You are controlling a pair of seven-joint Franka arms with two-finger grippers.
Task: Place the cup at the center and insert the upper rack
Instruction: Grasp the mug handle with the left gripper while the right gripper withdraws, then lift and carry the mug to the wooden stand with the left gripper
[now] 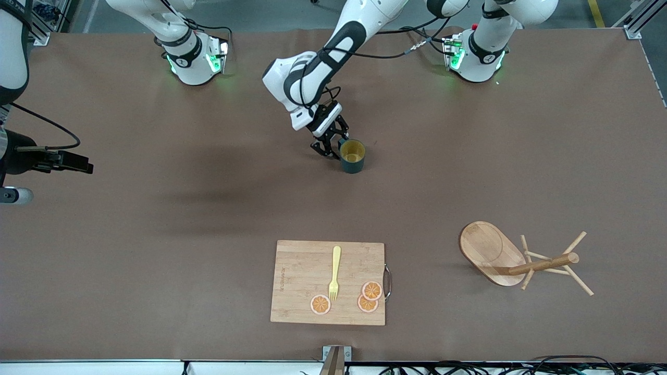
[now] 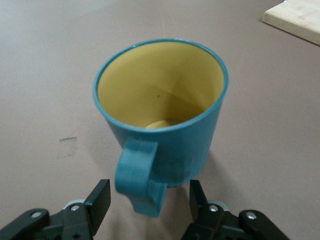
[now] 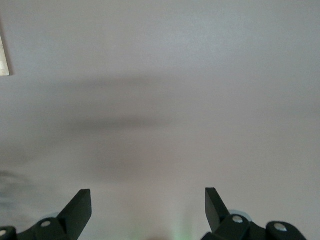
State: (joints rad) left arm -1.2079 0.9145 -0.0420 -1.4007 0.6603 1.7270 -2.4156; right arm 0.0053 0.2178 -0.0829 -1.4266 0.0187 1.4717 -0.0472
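Observation:
The cup [image 1: 353, 156], dark teal outside and mustard-yellow inside, stands upright near the middle of the table, its handle toward my left gripper. My left gripper [image 1: 329, 148] is low at the table beside it. In the left wrist view the cup [image 2: 165, 110] fills the frame, and my left gripper [image 2: 149, 200] is open with the handle between its fingers, which do not touch it. The upper rack [image 1: 495, 252], a wooden mug tree, stands upright near the left arm's end, nearer to the front camera. My right gripper [image 1: 86, 167] is open and empty and waits at the right arm's end of the table. It shows over bare table in the right wrist view [image 3: 147, 200].
A rectangular wooden cutting board [image 1: 297, 276] lies nearer to the front camera than the cup. It carries a yellow fork [image 1: 334, 273] and three orange slices [image 1: 371, 290]. A corner of the board [image 2: 295, 17] shows in the left wrist view.

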